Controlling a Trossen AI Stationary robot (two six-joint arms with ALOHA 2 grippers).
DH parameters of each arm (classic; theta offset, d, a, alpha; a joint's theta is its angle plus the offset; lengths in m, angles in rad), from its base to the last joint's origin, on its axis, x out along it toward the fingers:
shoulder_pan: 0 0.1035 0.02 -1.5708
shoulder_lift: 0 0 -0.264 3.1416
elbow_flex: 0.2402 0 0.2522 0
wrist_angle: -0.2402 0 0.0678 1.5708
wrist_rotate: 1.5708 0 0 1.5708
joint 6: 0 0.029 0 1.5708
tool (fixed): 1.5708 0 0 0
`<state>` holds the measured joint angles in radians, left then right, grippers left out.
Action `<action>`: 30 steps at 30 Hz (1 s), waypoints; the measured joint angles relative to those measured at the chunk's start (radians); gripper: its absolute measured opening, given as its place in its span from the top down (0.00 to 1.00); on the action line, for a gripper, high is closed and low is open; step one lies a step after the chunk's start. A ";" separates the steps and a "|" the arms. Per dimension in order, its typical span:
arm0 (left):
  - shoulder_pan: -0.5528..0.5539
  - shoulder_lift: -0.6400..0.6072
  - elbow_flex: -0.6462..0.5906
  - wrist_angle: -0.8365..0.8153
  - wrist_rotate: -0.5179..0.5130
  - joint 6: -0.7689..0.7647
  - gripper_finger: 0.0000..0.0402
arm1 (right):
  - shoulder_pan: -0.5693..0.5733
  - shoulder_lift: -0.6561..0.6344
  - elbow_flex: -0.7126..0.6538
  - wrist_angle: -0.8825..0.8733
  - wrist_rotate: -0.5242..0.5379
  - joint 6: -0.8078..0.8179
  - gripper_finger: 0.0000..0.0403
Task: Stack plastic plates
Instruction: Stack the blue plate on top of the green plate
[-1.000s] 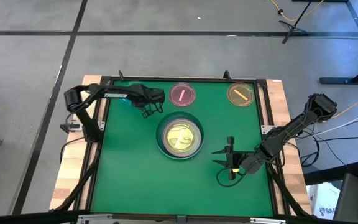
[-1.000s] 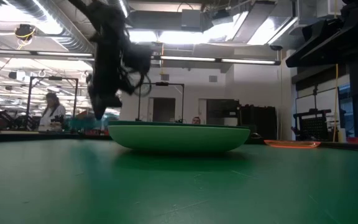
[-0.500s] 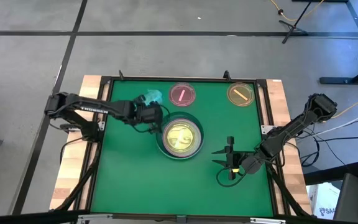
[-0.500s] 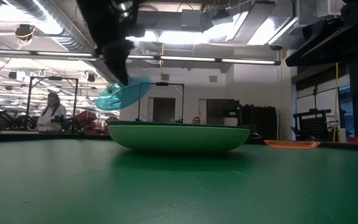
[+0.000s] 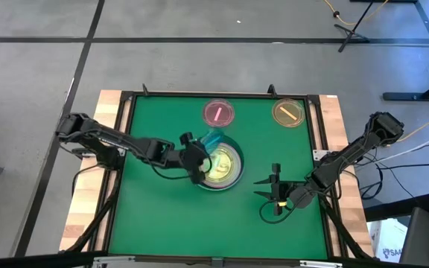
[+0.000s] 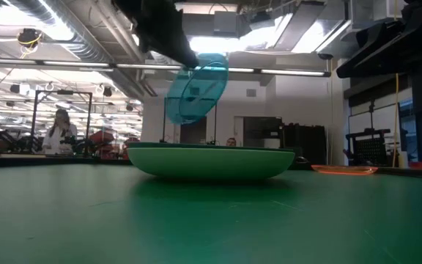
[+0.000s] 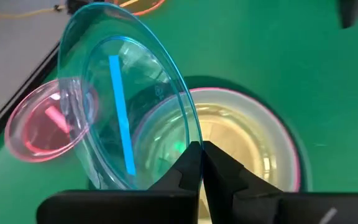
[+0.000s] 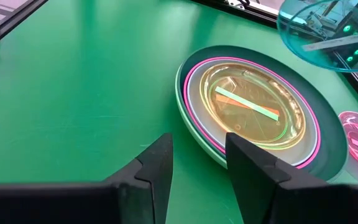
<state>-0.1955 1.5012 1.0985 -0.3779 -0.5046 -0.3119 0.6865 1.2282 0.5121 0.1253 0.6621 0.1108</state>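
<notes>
- The left gripper (image 5: 197, 158) is carrying the small blue plate (image 5: 211, 141), jaws pinched shut on its rim, and it's hovering right over the far-left edge of the stack (image 5: 216, 164) sitting mid-table.
- So I'd say we're in the "bring it over and drop it on the pile" step. The plate is tilting pretty steeply in the low view (image 6: 196, 88), nearly on edge, well clear of the stack (image 6: 211, 163) below it.
- Next move, by my guess: level the plate out, centre it over the stack, lower it, then let go. If it's released while tilting like this, it's probably going to clatter off to one side.
- The stack itself is looking like a dark green plate on the outside, a pink rim inside that, then yellowish-amber see-through ones nested in the middle (image 8: 253, 106). Exactly how many layers are in there I can't really tell.
- The blue plate is clear teal plastic with a bright stripe across it (image 7: 123, 112).
- Still waiting along the far edge: a small pink plate (image 5: 218, 113) and an amber plate (image 5: 288, 112), well apart from each other.
- The right gripper (image 5: 275, 195) is idling near the front right of the table, jaws standing partway apart and holding nothing.
</notes>
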 joint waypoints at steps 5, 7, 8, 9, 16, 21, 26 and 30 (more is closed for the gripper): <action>-0.046 0.047 0.000 0.062 0.003 0.008 0.99 | 0.000 0.000 0.000 0.000 0.000 -0.005 0.65; -0.059 0.069 0.000 0.086 0.015 0.008 0.99 | 0.000 0.000 0.000 0.000 0.000 -0.005 0.65; -0.064 0.078 0.000 0.091 0.027 0.008 0.99 | 0.000 0.000 0.000 0.000 0.000 -0.005 0.65; -0.070 0.090 0.000 0.099 0.036 0.008 0.99 | 0.000 0.000 0.000 0.000 0.000 -0.005 0.65; -0.095 0.149 0.000 0.120 0.056 0.008 0.98 | 0.000 0.000 0.000 0.000 0.000 -0.005 0.65; -0.094 0.162 0.000 0.124 0.064 0.007 0.98 | 0.000 0.000 0.000 -0.001 0.000 -0.005 0.65; -0.090 0.161 0.000 0.126 0.102 0.007 0.98 | 0.000 0.000 0.000 -0.001 0.000 -0.005 0.65; -0.080 0.161 0.000 0.123 0.123 0.000 0.96 | 0.000 0.000 0.000 -0.001 0.000 -0.005 0.65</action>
<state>-0.2756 1.6627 1.0988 -0.2546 -0.3819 -0.3122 0.6865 1.2282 0.5121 0.1246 0.6624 0.1055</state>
